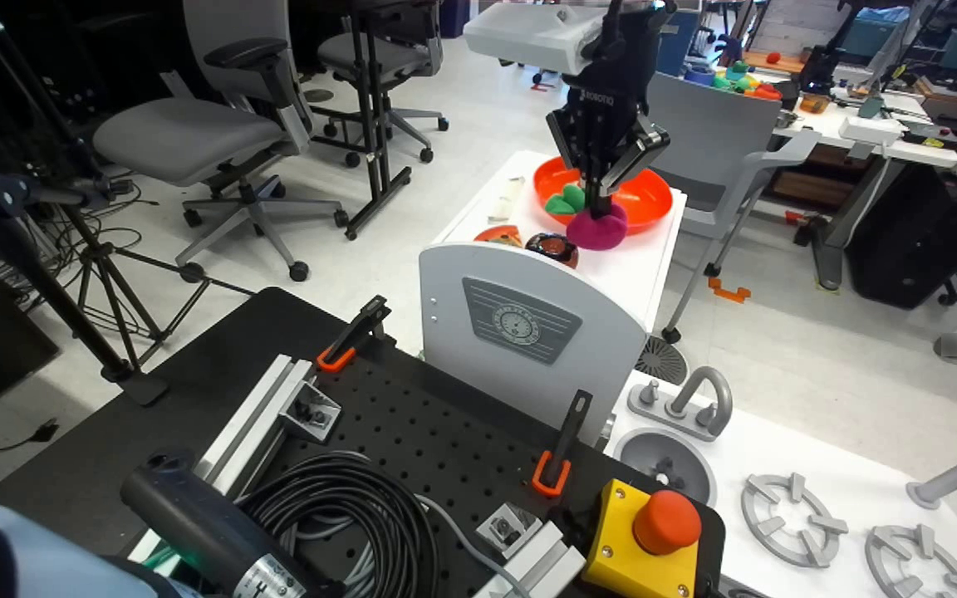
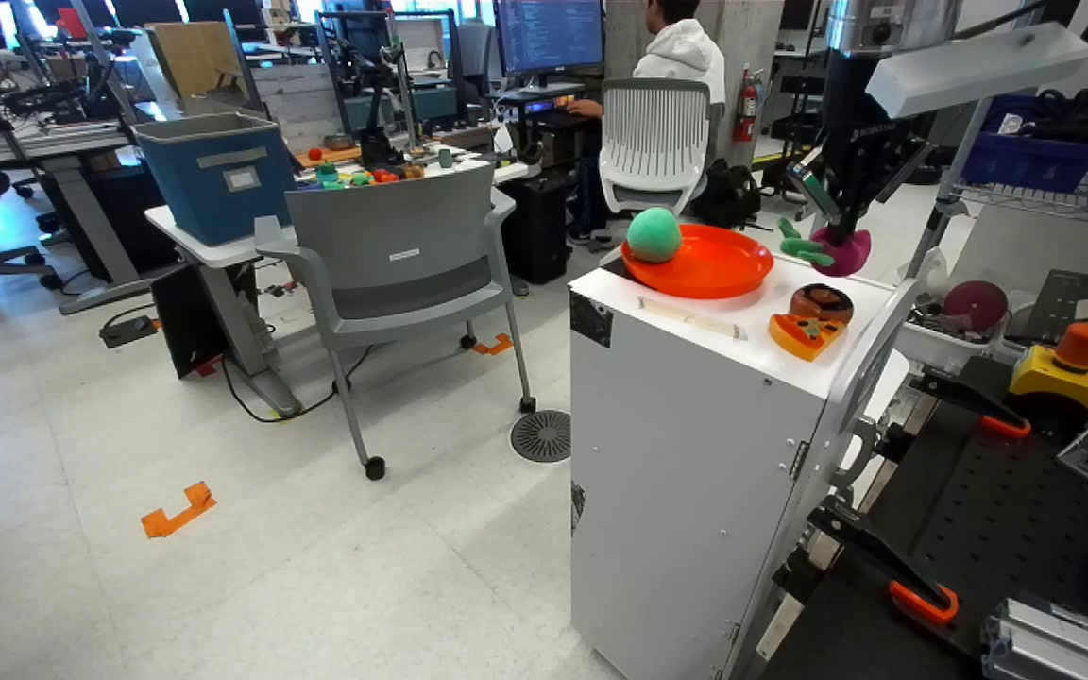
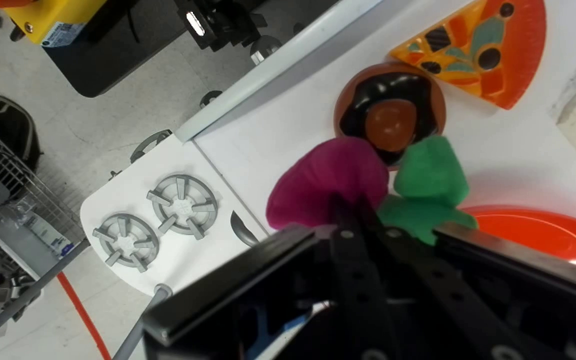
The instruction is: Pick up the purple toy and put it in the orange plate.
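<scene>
The purple toy [image 1: 598,229] is round and magenta, with green leaves; it also shows in an exterior view [image 2: 843,253] and in the wrist view [image 3: 325,182]. My gripper [image 1: 600,202] points down with its fingers closed on the toy, and it also shows in an exterior view [image 2: 838,229] and in the wrist view [image 3: 355,207]. The toy hangs above the white top, and the leaves stick out to one side. The orange plate [image 1: 649,203] lies on the white top beside the toy, also visible in an exterior view [image 2: 714,269] and the wrist view [image 3: 528,225].
A green ball [image 2: 654,234] sits at the plate's edge. A brown-black donut toy [image 3: 392,115] and a pizza slice toy [image 3: 483,52] lie close together on the white top. A raised grey panel [image 1: 528,332] borders the top. A grey chair [image 2: 393,246] stands nearby.
</scene>
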